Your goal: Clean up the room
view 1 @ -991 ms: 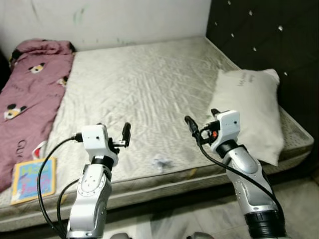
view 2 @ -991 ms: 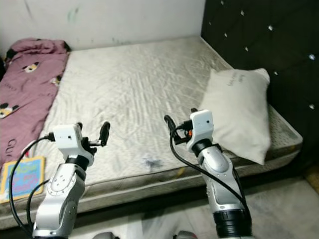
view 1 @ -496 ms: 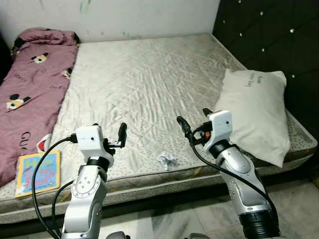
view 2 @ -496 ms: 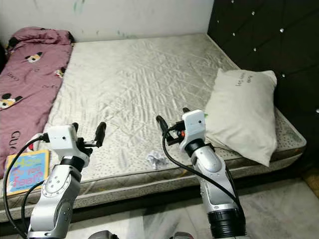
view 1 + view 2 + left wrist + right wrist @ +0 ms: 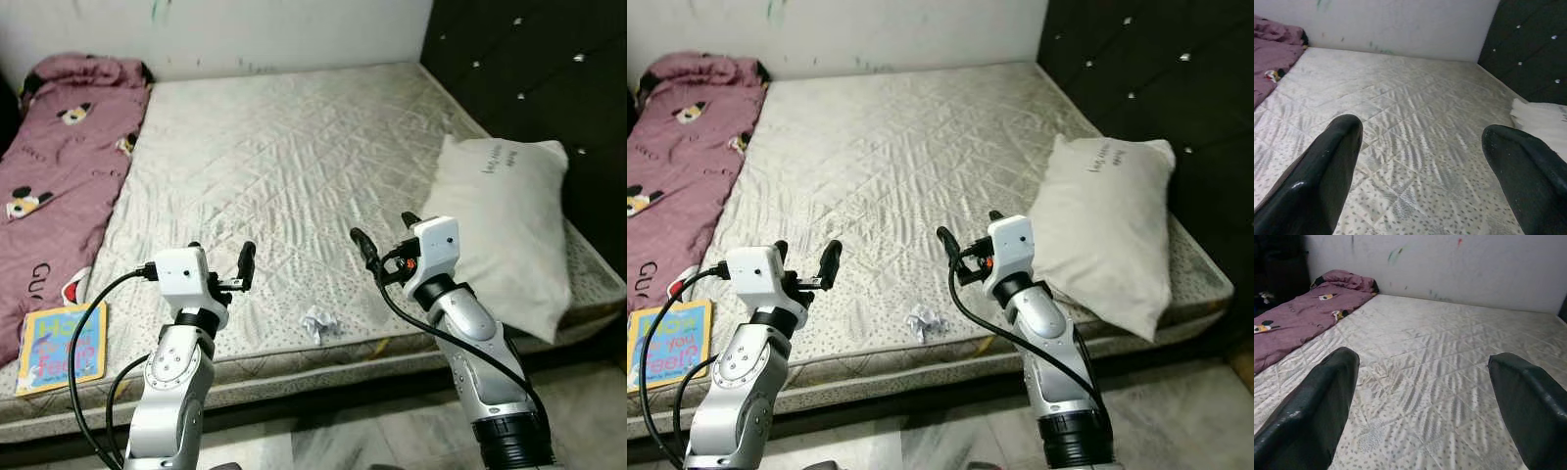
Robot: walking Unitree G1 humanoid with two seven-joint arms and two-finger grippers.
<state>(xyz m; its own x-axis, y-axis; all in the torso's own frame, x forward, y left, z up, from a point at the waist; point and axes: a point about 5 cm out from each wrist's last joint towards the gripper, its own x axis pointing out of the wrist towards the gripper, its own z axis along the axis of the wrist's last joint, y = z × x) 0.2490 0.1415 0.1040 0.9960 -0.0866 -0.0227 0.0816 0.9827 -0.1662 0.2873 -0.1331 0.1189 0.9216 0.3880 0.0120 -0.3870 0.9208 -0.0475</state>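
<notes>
- You are in the approach step: both tools hang over the near edge of the mattress [image 5: 294, 157], and nothing is picked up yet.
- Your left tool [image 5: 217, 262] is released, fingers spread wide and empty; your right tool [image 5: 382, 240] is likewise released and empty.
- The likeliest target is the crumpled paper [image 5: 315, 323], lying on the mattress near its front edge, between the two arms, at about 4 o'clock from the left tool and 7 o'clock from the right.
- The children's book [image 5: 61, 348] lies at the near left corner, just beside the maroon blanket [image 5: 54, 186]; the pillow [image 5: 505, 230] rests at 3 o'clock.
- Next, I judge, you lower one tool onto the paper and pinch low, since it is light and may skid.
</notes>
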